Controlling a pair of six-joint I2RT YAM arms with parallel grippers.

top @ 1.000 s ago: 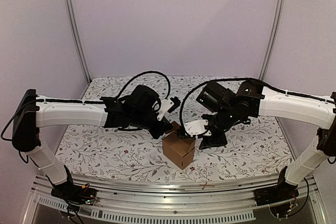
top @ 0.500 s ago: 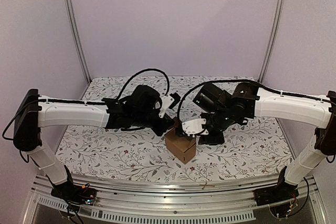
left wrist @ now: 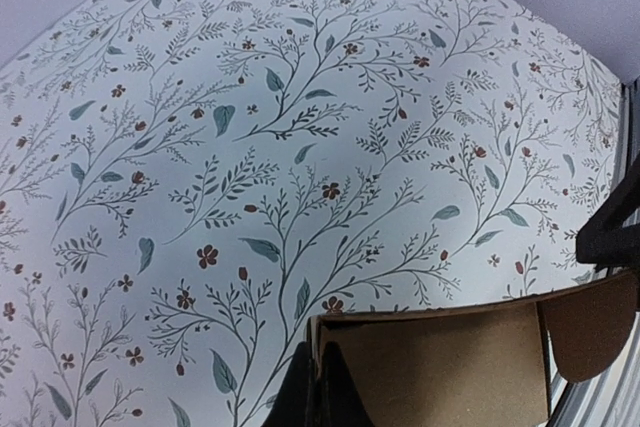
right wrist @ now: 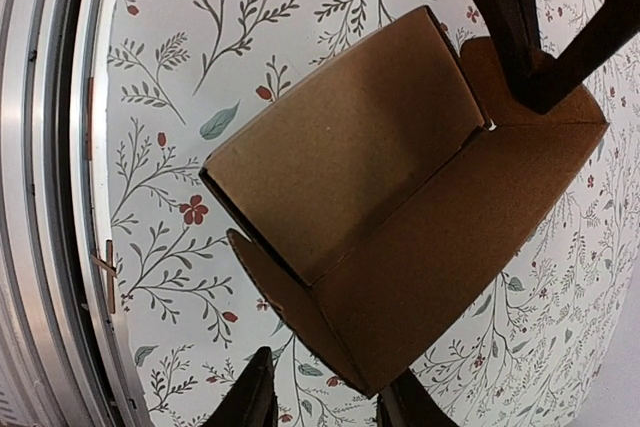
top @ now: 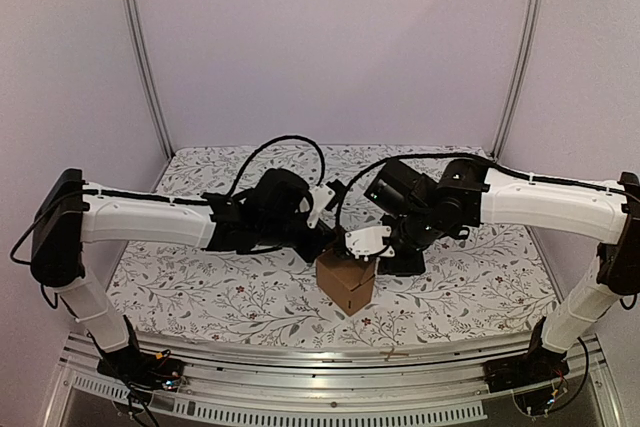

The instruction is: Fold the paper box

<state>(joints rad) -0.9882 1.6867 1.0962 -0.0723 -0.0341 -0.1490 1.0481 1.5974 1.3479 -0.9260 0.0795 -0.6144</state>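
The paper box (top: 347,282) is a small brown cardboard carton held up above the floral cloth at the middle front, with its top open. My left gripper (top: 326,240) comes in from the left and is shut on the box's thin wall (left wrist: 430,367), one finger on each side (left wrist: 320,375). The right wrist view shows its dark fingers (right wrist: 530,27) at the box's far wall. My right gripper (top: 363,244) hangs over the box (right wrist: 400,197) from the right. It is open (right wrist: 330,399), the box's lower corner pokes between its fingers, and cloth shows beside the left finger.
A metal rail (top: 320,357) runs along the table's near edge, with a small brown scrap (top: 397,354) lying on it. The rail also shows in the right wrist view (right wrist: 45,197). Upright frame posts (top: 140,47) stand at the back corners.
The box has shifted a little back and right with the left gripper. The right arm has come in closer over the box, and its jaws have narrowed.
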